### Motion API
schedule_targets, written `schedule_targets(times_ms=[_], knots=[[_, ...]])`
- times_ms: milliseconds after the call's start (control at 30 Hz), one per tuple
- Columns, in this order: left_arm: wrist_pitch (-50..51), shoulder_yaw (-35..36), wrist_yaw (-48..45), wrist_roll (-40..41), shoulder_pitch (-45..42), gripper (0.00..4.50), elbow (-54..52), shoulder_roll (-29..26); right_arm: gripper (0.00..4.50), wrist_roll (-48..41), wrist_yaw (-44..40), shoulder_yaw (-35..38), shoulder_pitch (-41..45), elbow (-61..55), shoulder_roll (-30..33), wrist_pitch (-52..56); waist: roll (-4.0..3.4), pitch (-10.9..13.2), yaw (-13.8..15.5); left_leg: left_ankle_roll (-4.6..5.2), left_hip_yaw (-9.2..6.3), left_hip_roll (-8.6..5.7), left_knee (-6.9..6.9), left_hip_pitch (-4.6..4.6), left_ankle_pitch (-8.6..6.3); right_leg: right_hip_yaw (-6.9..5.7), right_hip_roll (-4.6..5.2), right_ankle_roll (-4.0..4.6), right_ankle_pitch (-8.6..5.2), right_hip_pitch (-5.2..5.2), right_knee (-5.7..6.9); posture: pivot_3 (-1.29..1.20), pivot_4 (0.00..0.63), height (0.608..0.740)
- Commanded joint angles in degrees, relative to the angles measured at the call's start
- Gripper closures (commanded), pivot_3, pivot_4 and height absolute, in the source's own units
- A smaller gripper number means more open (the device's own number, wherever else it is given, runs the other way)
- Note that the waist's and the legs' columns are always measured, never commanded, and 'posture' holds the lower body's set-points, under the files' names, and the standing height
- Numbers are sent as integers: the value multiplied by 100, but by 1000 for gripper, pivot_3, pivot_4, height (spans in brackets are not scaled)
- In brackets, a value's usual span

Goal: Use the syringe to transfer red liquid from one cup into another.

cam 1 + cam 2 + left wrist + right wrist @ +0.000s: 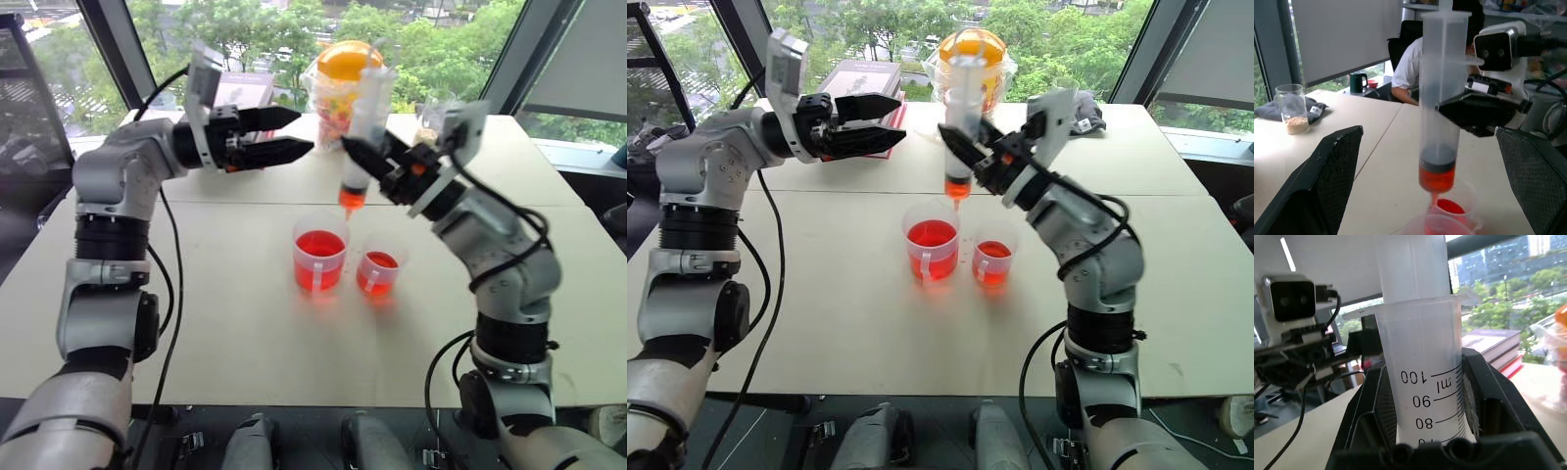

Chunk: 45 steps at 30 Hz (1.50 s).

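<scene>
My right gripper point(370, 157) is shut on the barrel of the syringe point(364, 127) and holds it upright above the table. The syringe's tip hangs over the larger cup point(319, 255), clear of its rim. Red liquid point(1437, 177) fills the bottom of the barrel below the dark plunger. The larger cup holds red liquid, and so does the smaller cup point(380, 271) just to its right. My left gripper point(297, 133) is open and level, pointing toward the syringe from the left and apart from it. In the left wrist view its fingers point(1327, 181) stand wide on either side of the syringe.
A clear bag with an orange ball point(345, 73) and a stack of books point(245, 90) sit at the table's far side. A clear cup with pale beige contents point(1292, 108) stands beside a grey cloth. A person in white point(1408, 73) sits at another table.
</scene>
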<state>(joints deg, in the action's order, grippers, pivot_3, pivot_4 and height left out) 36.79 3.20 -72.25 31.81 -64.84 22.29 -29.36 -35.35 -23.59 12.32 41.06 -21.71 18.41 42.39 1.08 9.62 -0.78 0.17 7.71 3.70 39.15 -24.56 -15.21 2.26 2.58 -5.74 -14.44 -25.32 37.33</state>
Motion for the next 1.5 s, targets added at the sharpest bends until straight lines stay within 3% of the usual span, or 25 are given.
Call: schedule_targets(times_ms=[33, 400, 1033, 1133, 1333, 1500], knots=[[-263, -31, -48, -23, -246, 48, 103, 205, 3078, -365, 245, 390, -147, -650, 262, 226, 0, 0, -4, 0, 0, 0, 0, 0, 0, 1, 0, 0, 0, 0, 0, 0, 150, 740], [-965, -168, -399, -209, -1282, 48, 1260, 1043, 3078, -142, 546, 43, -1784, -1273, 343, -25, 1, 0, -25, 1, -6, -3, -2, 1, -1, 5, -7, 0, -1, 1, -5, 0, 150, 740], [-1929, -389, -459, -1212, -2306, 48, 3169, 2111, 3078, 195, 616, -284, -2062, -1262, 411, -371, 3, 1, -14, 6, -10, -6, -3, -5, -3, 7, -5, 2, -2, 0, -15, 0, 150, 740], [-1972, -342, -493, -1235, -2353, 1370, 3274, 2160, 3078, 214, 623, -290, -2063, -1269, 424, -372, 3, 1, -11, 7, -11, -6, -3, -6, -4, 7, -5, 2, -2, 0, -17, 0, 150, 740], [-1961, -292, -579, -1244, -2375, 4460, 3314, 2205, 3078, 234, 637, -292, -2070, -1294, 447, -357, 3, 1, -16, 8, -14, -5, -3, -6, -4, 7, -5, 2, -2, -1, -17, 0, 150, 740], [-2120, -462, -666, -1418, -2228, 4460, 3228, 2242, 3078, 226, 633, -275, -1984, -1317, 494, -327, 3, 1, -13, 8, -13, -5, -3, -7, -5, 7, -5, 2, -2, -1, -18, 0, 150, 740]])
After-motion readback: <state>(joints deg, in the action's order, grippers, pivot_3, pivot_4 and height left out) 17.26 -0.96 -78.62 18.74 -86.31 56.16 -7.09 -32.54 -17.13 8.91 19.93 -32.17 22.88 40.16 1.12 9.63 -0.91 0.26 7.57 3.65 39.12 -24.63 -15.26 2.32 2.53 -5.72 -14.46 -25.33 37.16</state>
